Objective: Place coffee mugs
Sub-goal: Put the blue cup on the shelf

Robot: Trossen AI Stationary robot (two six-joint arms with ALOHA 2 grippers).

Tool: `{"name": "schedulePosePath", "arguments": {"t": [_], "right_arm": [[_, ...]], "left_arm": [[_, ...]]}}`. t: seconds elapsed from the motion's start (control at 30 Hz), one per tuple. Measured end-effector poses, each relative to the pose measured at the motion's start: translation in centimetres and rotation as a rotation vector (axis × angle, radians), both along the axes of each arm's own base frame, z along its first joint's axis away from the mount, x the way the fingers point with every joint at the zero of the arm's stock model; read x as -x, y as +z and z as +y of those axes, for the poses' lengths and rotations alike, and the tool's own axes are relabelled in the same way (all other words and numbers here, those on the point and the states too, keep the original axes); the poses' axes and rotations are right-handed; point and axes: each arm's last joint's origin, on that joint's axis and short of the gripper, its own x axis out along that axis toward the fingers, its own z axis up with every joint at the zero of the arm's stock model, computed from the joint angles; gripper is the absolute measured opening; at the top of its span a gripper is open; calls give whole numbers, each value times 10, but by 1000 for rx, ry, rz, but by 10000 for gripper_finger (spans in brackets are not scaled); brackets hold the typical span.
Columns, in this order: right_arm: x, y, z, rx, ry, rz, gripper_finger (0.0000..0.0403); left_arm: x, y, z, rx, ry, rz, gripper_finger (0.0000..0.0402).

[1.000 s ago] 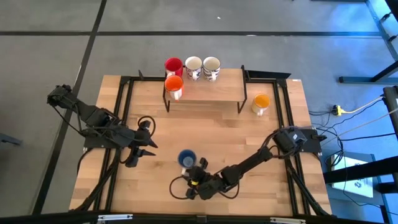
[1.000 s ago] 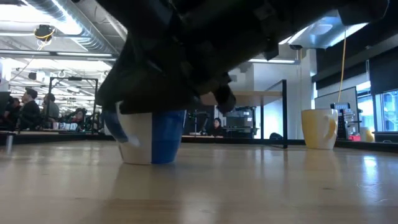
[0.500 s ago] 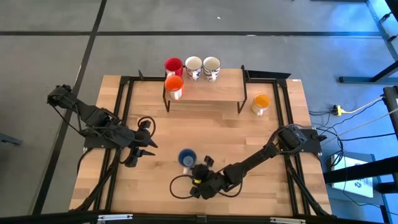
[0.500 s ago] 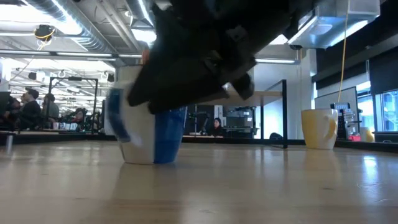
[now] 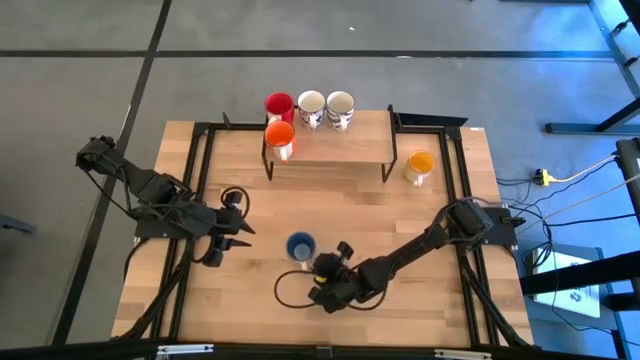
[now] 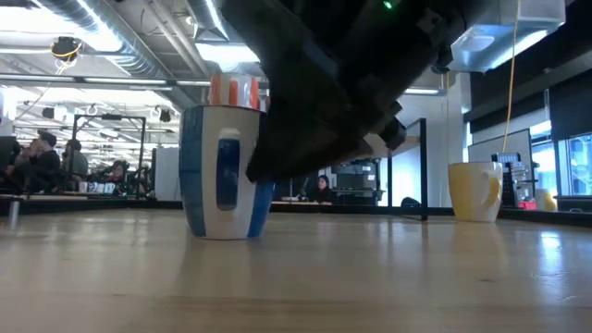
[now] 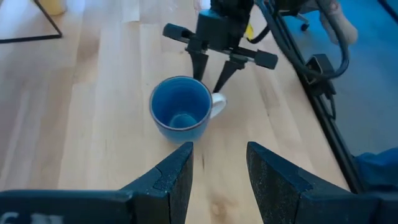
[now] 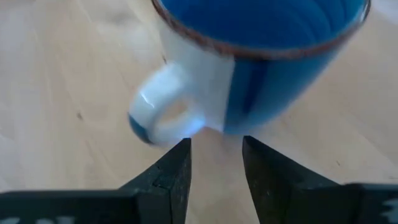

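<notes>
We see the blue mug (image 5: 300, 247) upright on the table (image 5: 400, 215), front middle, well apart from the others. The right pincer (image 5: 322, 270) sits just beside its white handle (image 8: 163, 113), fingers part open and holding nothing. In the left wrist view both its fingers point at the handle side, and one seems to touch the rim. The left pincer (image 5: 235, 228) waits to the mug's left, fingers apart, empty.

Handling, our guess: glazed ceramic, stiff, fairly heavy for its size, slick, chips if knocked or dropped. We'd take it by the rim wall, one finger in and one out, or pinch across the handle. The handle grip risks swinging.

The red mug (image 5: 278, 105), two patterned white mugs (image 5: 325, 108) and orange-red mug (image 5: 279, 137) are on the raised shelf (image 5: 350, 145) at the back. The yellow-orange mug (image 5: 419, 165) is on the table just right of it.

No readable brand, label or writing anywhere.
</notes>
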Motion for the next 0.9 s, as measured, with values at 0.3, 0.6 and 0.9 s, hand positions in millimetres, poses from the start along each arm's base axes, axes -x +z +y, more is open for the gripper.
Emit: {"name": "schedulePosePath", "arguments": {"t": [0.3, 0.6, 0.9], "right_arm": [[9, 37, 2, -190, -1, 14, 133], [1, 78, 35, -148, 70, -128, 133], [-11, 117, 52, -49, 247, -97, 133]], "left_arm": [[0, -1, 1, -18, 13, 3, 144], [1, -1, 1, -21, 14, 7, 144], [1, -1, 1, -33, 3, 4, 144]]}}
